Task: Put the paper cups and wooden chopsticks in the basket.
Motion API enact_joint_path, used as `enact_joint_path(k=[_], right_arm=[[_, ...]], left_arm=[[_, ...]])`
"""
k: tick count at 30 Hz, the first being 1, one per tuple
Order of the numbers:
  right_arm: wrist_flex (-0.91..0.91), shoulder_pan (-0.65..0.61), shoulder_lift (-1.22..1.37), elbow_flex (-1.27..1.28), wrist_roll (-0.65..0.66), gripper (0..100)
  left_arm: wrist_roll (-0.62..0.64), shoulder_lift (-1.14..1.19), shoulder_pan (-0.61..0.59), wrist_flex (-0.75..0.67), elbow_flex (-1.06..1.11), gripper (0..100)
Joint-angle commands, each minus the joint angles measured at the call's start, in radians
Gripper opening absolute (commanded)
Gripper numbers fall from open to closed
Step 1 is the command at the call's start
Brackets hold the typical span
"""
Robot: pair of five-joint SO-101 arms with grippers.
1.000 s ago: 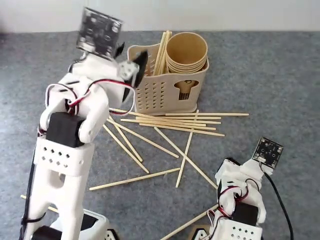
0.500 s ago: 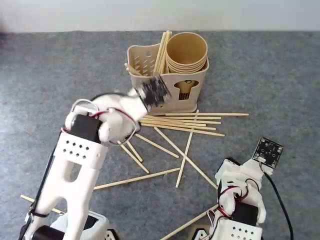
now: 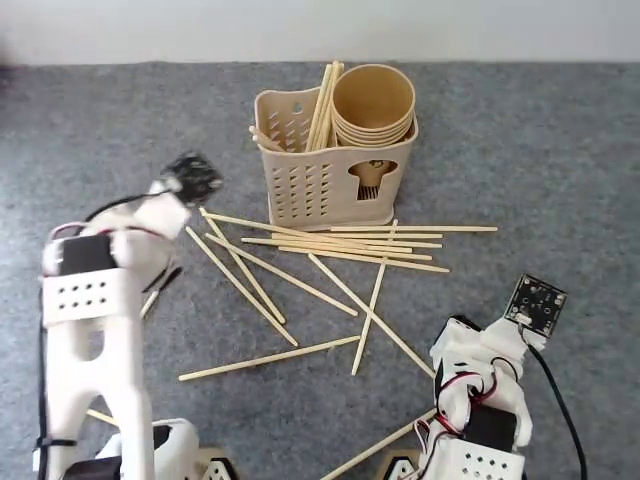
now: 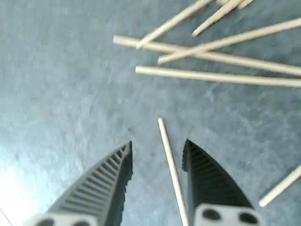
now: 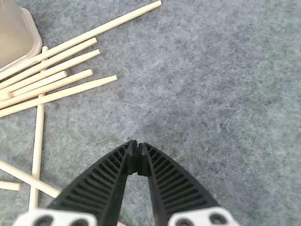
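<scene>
Over the grey mat, left gripper stood spread astride one chopstick. Right gripper sat clenched, tips touching.

Chopstick between the left claw's jaws was cut off at the frame edge on the wrist side. Ahead of the right claw, the basket was cropped to one corner. The chopsticks beside it lost their far ends off-frame.

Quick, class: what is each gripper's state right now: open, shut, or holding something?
Left gripper: open, with a chopstick lying between its jaws, not gripped.
Right gripper: shut, holding nothing.
</scene>
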Motion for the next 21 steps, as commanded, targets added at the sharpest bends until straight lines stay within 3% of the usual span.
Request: enact_joint_path(k=[1, 10, 21], right_arm=[[-0.016, 0.005, -0.015, 0.015, -0.009, 0.9], [-0.015, 0.005, -0.015, 0.015, -0.009, 0.9], [-0.015, 0.005, -0.015, 0.015, -0.008, 0.9]], left_arm=[[-0.068, -0.032, -0.081, -0.009, 0.035, 17], [-0.064, 0.052, -0.117, -0.213, 0.179, 17], [-0.063, 0.471, -0.118, -0.098, -0.139, 17]])
